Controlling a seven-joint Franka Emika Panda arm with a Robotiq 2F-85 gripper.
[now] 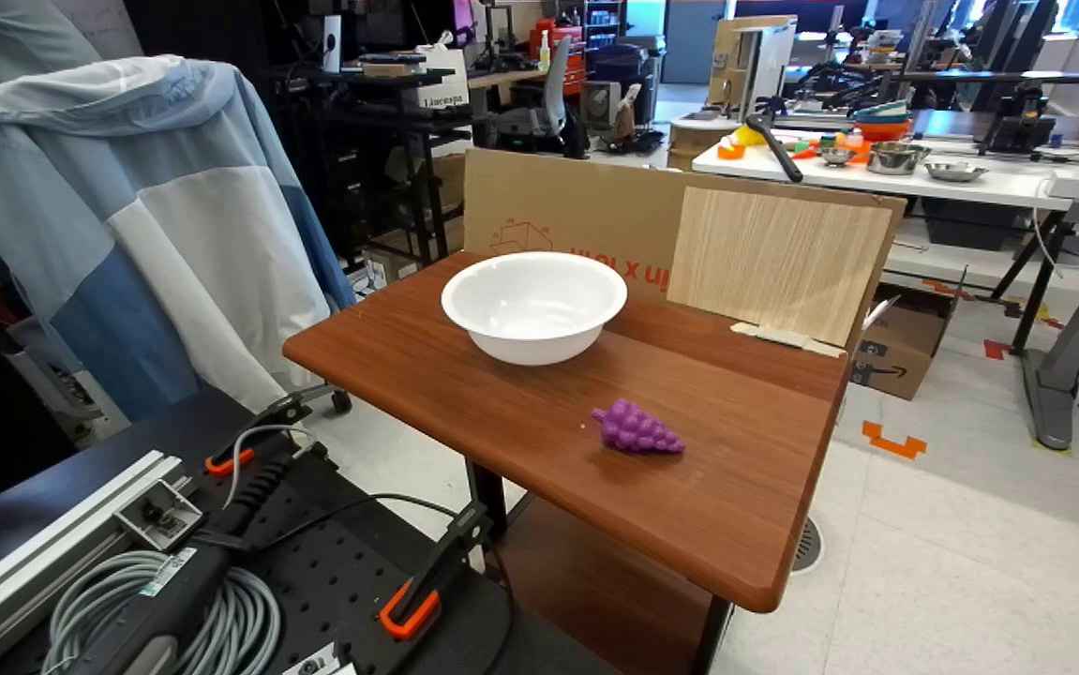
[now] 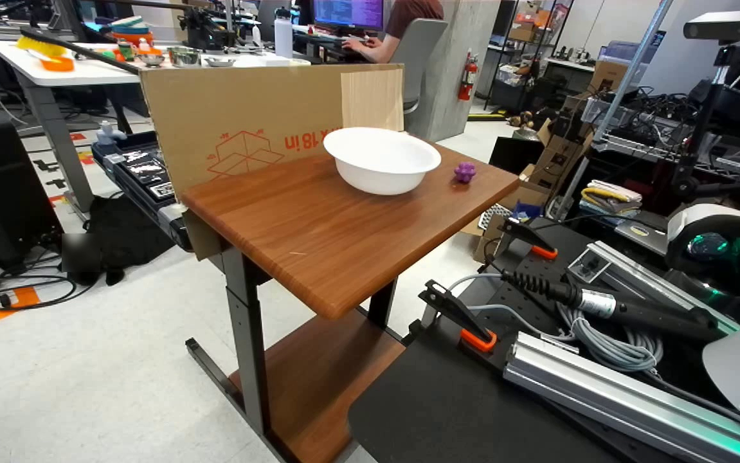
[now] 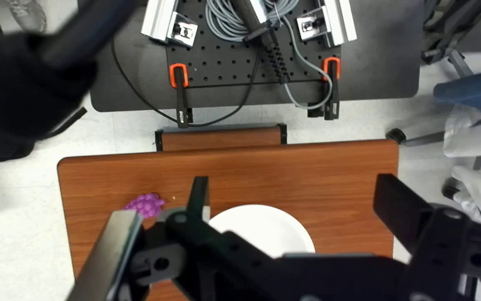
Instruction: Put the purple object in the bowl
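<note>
Holds the pincer (image 3: pixel 294 192) spread and empty low in the wrist view, presumably to straddle a small target; shows the bowl (image 3: pixel 265 228) open-side up at lower centre, likely set apart for a clear drop, and the purple object (image 3: pixel 146 205) on the bench (image 3: pixel 328 167) at lower left.

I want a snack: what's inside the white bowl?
In an exterior view, the bowl shows only bare white inside; its near edge hides a bit. In the wrist view, the gripper covers some too. The purple toy grapes lie outside, on the table.
</note>
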